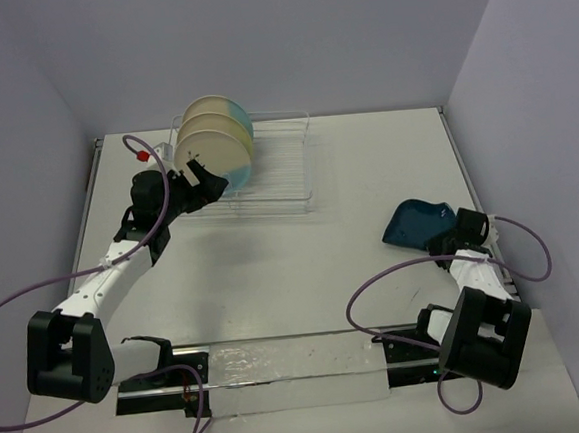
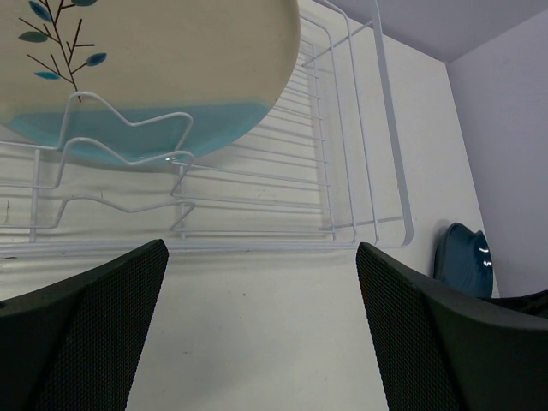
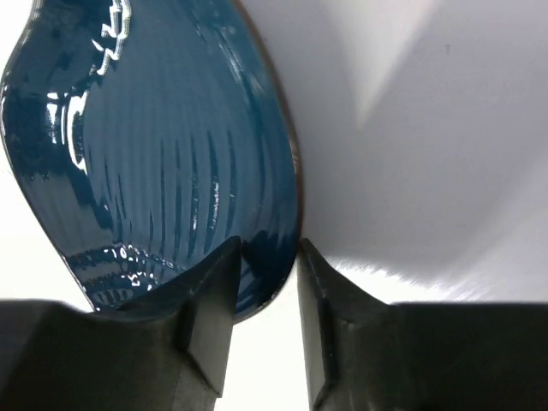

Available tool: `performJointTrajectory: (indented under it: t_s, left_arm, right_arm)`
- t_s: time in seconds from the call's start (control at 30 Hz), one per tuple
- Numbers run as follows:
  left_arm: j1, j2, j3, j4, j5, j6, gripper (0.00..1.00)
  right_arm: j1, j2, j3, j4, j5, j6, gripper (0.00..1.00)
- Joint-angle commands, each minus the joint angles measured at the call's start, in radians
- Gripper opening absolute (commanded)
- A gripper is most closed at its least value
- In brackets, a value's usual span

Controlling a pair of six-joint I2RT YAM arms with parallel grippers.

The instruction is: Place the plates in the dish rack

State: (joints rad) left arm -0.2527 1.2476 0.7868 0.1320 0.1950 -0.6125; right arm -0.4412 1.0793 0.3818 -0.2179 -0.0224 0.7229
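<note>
Tabletop (image 1: 303, 266) beneath dish rack (image 1: 281, 169), lilac walls (image 1: 305, 35)

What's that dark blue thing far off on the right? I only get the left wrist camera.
Observer: A glossy dark blue plate. The right fingers grip its rim.
Operator: How many plates are in the rack? I see one.
Observer: The top camera shows at least two cream round plates upright at the left end of the white wire dish rack.
</note>
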Motion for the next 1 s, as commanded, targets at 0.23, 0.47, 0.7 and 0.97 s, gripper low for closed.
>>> performJointTrajectory:
  t_s: [0.23,0.47,0.7,0.97]
  left_arm:
    - [0.0,-0.017,0.033,0.031,-0.014,0.016,0.99]
    - [0.0,-0.033,0.029,0.032,-0.015,0.014,0.99]
    - [0.0,-0.036,0.026,0.037,-0.039,-0.002,0.99]
    - [0.0,-0.04,0.023,0.037,-0.085,-0.052,0.99]
  right_arm:
    - [-0.008,-0.043,-0.038,0.015,0.038,0.042,0.0]
    - [-0.005,-0.191,0.054,0.01,0.053,-0.037,0.0]
    - [0.042,-0.371,0.2,0.024,0.101,-0.106,0.0]
    - [0.297,-0.406,0.382,0.105,0.242,-0.265,0.0]
